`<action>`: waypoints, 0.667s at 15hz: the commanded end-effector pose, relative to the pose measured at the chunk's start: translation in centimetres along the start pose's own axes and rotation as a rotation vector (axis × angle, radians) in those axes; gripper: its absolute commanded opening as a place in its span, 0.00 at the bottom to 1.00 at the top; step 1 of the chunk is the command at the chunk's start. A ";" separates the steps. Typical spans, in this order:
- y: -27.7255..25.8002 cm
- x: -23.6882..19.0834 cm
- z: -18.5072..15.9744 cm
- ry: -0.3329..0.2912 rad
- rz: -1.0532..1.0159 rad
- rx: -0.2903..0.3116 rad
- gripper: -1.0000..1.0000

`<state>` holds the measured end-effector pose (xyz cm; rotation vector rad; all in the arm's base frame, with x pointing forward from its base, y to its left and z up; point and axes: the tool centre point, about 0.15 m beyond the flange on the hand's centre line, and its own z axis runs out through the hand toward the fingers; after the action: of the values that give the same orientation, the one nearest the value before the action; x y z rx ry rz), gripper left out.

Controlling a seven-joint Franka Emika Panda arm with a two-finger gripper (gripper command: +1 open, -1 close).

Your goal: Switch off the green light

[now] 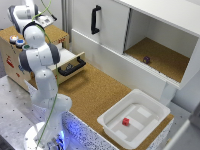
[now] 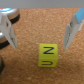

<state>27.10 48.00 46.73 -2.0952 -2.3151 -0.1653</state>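
No green light shows in either view. On the wooden box (image 1: 10, 57) at the exterior view's left sit an orange-topped button (image 1: 13, 38) and a blue-topped button (image 1: 20, 43). My gripper (image 1: 46, 20) hangs over the cork top of that box, behind the buttons. In the wrist view the gripper (image 2: 40, 32) is open, its fingers (image 2: 7, 30) spread wide with nothing between them. A yellow cube (image 2: 48, 55) with dark letters lies on the cork just beyond the fingertips, untouched. The edge of a round grey thing (image 2: 7, 12) shows past one finger.
An open drawer with a black handle (image 1: 71, 66) juts out beside the wooden box. Behind it stands a white cabinet with a black door handle (image 1: 95, 19) and an open compartment holding a small dark object (image 1: 146, 59). A white bin (image 1: 145, 125) holds a red block (image 1: 126, 121).
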 end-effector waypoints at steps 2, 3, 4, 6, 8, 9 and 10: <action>2.6 0.8 1.1 -0.101 -0.038 0.101 1.00; 2.5 0.5 1.4 -0.104 -0.035 0.106 1.00; 2.4 0.2 1.7 -0.111 -0.027 0.110 1.00; 2.0 -0.2 2.2 -0.116 -0.025 0.117 1.00; 1.3 -0.1 3.1 -0.114 -0.041 0.125 0.00; 1.1 0.1 3.7 -0.129 -0.049 0.132 0.00; 0.9 0.2 4.0 -0.128 -0.048 0.137 0.00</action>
<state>28.09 47.32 44.17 -2.0635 -2.3264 -0.0288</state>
